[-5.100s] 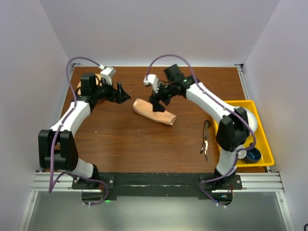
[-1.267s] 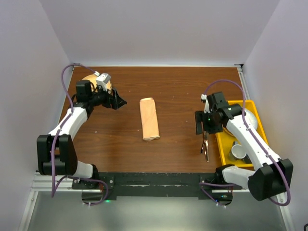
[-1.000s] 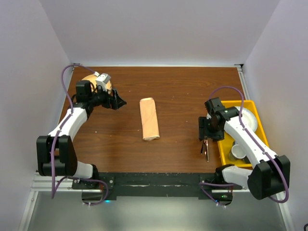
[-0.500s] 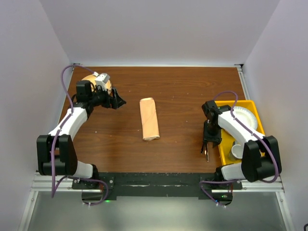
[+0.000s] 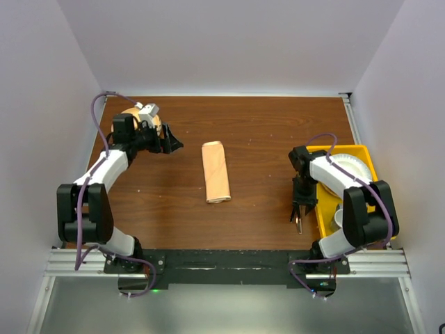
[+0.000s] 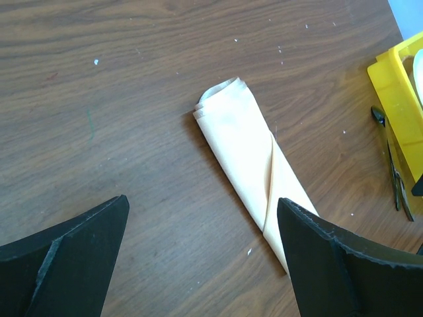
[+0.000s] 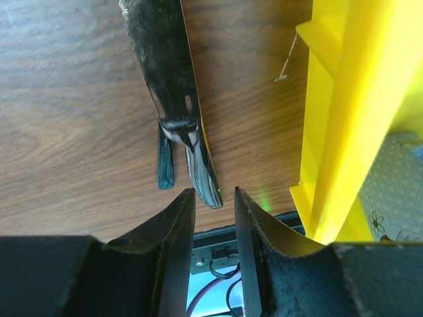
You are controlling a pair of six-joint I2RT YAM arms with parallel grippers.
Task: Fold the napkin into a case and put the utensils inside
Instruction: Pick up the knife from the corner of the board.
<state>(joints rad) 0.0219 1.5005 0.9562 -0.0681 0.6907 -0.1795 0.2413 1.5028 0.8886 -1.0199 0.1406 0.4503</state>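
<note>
step: right gripper (image 7: 213,198) going for the utensils (image 7: 166,72), lower right of the top view
right jaws: narrow, handle tips sit in the gap, not clamped yet
left gripper (image 5: 170,139): wide, empty, upper left
case (image 5: 215,172): centre, well apart
tip: reach further along the handles, catch both pieces, stay clear of the yellow bin (image 7: 338,132)

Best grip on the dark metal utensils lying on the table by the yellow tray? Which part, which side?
Grip the slim dark metal utensils at their narrow ends, nearest the front edge of the brown wooden table, from straight above, jaws across the width. They lie flat, overlapping, close alongside the wall of the yellow plastic tray, so a sideways approach there looks blocked.
</note>
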